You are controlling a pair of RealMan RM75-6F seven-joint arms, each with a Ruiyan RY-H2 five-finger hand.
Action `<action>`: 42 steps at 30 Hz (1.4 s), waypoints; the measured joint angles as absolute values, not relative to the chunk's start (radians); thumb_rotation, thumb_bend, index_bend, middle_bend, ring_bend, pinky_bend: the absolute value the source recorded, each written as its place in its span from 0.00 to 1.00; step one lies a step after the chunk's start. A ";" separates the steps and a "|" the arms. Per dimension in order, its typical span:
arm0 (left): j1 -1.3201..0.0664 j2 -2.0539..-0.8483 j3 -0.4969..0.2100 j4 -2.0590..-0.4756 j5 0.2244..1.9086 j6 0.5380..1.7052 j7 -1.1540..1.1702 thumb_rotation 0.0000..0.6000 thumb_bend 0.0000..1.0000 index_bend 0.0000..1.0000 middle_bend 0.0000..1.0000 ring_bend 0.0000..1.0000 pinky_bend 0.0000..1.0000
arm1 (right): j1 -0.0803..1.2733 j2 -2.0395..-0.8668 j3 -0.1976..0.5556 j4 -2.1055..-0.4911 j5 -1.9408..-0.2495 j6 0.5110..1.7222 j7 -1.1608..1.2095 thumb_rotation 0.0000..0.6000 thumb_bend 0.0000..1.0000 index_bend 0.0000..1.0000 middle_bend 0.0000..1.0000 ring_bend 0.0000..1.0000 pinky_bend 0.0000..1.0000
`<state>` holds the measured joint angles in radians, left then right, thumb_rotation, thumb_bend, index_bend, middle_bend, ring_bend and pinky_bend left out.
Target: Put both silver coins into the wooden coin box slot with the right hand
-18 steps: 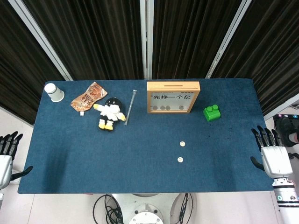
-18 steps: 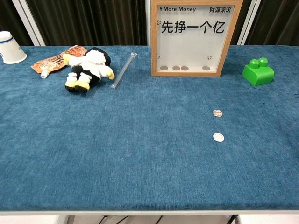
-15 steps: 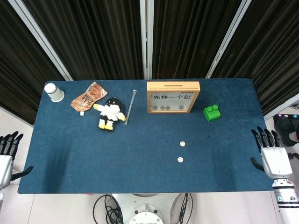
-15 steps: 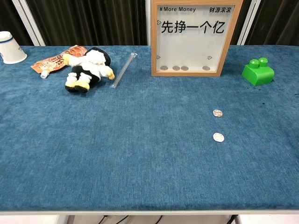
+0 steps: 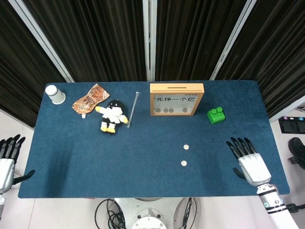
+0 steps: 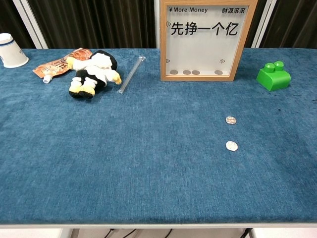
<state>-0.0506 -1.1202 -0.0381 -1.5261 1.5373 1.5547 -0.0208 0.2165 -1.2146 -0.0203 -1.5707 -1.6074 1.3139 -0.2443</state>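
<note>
Two silver coins lie flat on the blue table, one (image 5: 187, 147) (image 6: 231, 120) farther back and one (image 5: 183, 163) (image 6: 231, 146) nearer the front. The wooden coin box (image 5: 177, 99) (image 6: 206, 39) stands upright at the back centre, with several coins visible behind its window. In the head view my right hand (image 5: 250, 161) hovers over the table's front right, fingers spread, holding nothing, well right of the coins. My left hand (image 5: 6, 160) hangs off the table's left edge, fingers apart and empty. Neither hand shows in the chest view.
A green block (image 5: 216, 115) (image 6: 273, 76) sits right of the box. A plush doll (image 5: 112, 116) (image 6: 93, 73), a clear tube (image 5: 133, 109) (image 6: 131, 74), an orange snack packet (image 5: 89, 98) (image 6: 59, 63) and a white paper cup (image 5: 55, 94) (image 6: 10, 50) lie at the back left.
My right hand has moved left from beyond the table's right edge to over its front right part. The left hand and the coins have not moved.
</note>
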 measured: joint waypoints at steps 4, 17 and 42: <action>-0.049 -1.126 -0.037 -1.517 1.533 1.552 -0.027 1.00 0.08 0.05 0.00 0.00 0.00 | 0.266 -1.254 -0.024 -1.577 -1.647 1.259 -0.278 1.00 0.17 0.00 0.00 0.00 0.00; -0.044 -1.125 -0.036 -1.503 1.525 1.551 -0.050 1.00 0.08 0.05 0.00 0.00 0.00 | 0.386 -1.433 -0.038 -1.489 -1.678 1.085 -0.305 1.00 0.30 0.02 0.00 0.00 0.00; -0.054 -1.134 -0.041 -1.456 1.513 1.528 -0.102 1.00 0.07 0.05 0.00 0.00 0.00 | 0.430 -1.612 -0.041 -1.279 -1.692 1.136 -0.183 1.00 0.32 0.37 0.00 0.00 0.00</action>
<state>-0.0542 -1.1338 -0.0408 -1.4560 1.5131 1.5284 -0.1024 0.4301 -1.6121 -0.0408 -1.2789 -1.6923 1.1361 -0.1834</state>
